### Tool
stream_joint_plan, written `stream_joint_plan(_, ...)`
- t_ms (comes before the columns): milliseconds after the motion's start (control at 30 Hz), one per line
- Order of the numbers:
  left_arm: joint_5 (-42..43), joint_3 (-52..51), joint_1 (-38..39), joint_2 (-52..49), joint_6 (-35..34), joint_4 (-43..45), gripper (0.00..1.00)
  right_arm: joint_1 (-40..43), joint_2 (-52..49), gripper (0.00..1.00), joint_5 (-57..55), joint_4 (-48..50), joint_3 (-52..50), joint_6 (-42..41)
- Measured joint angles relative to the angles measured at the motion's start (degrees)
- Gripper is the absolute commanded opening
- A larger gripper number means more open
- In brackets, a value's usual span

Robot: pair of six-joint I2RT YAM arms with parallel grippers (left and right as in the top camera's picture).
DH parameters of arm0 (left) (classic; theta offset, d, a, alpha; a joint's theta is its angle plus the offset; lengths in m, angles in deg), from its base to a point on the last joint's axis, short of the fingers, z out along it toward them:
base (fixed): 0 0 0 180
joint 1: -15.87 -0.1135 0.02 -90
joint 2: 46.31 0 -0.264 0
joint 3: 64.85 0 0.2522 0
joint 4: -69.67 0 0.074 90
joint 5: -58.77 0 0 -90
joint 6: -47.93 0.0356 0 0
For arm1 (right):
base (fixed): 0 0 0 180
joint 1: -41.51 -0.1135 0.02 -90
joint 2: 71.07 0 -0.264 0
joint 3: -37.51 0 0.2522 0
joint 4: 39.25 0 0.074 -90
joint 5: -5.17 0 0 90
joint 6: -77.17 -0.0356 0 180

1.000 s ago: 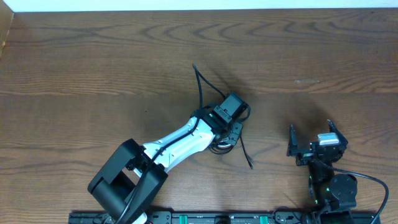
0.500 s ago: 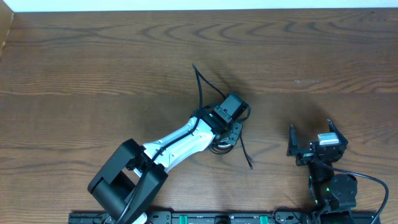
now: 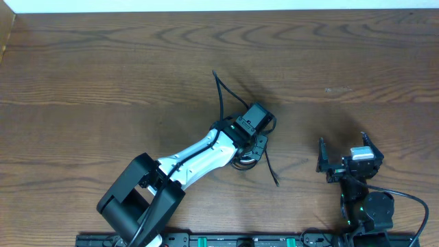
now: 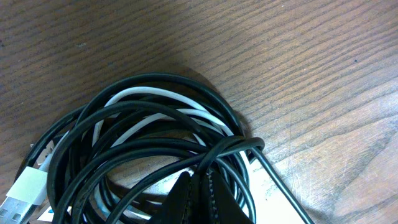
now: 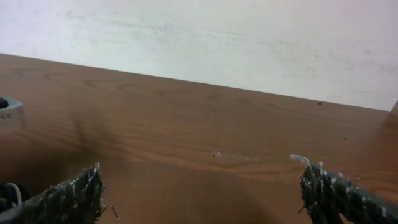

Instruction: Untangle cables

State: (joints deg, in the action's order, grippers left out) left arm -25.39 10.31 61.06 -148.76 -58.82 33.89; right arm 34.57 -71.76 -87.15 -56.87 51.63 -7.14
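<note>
The cables (image 3: 241, 159) lie bundled in the middle of the table, mostly hidden under my left wrist in the overhead view. One black strand (image 3: 221, 92) runs up and left, and another (image 3: 271, 171) trails down to the right. In the left wrist view the black cords (image 4: 124, 149) coil around a white cord (image 4: 149, 96) with a white plug (image 4: 22, 190). My left gripper (image 4: 200, 182) is shut on a black cord at the coil's near edge. My right gripper (image 3: 343, 147) stands open and empty at the right, well apart from the bundle, and its fingertips (image 5: 81, 190) frame bare wood.
The wooden table's far edge (image 3: 219, 12) meets a white wall. The arm bases and a black rail (image 3: 226, 240) run along the front edge. A thick black lead (image 3: 405, 199) loops by the right arm's base.
</note>
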Motion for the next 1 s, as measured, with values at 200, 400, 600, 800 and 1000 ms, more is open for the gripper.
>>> stream_joint_plan(200, 0.0, 0.0, 0.0, 0.0, 0.0, 0.02, 0.08, 0.0, 0.0, 0.99, 0.0, 0.0, 0.0, 0.0)
stream_joint_plan(400, 0.0, 0.0, 0.0, 0.0, 0.0, -0.07, 0.08, 0.0, 0.0, 0.99, 0.0, 0.0, 0.0, 0.0)
stream_joint_plan(600, 0.04, -0.09, 0.0, 0.7, 0.04, -1.55, 0.08, 0.0, 0.0, 0.99, 0.0, 0.0, 0.0, 0.0)
stream_joint_plan(800, 0.85, -0.15, 0.11, 1.42, 0.07, -1.68, 0.08, 0.0, 0.0, 0.99, 0.0, 0.0, 0.0, 0.0)
stream_joint_plan(1000, 1.53, -0.22, 0.11, 3.08, 0.68, -3.02, 0.08, 0.0, 0.0, 0.99, 0.0, 0.0, 0.0, 0.0)
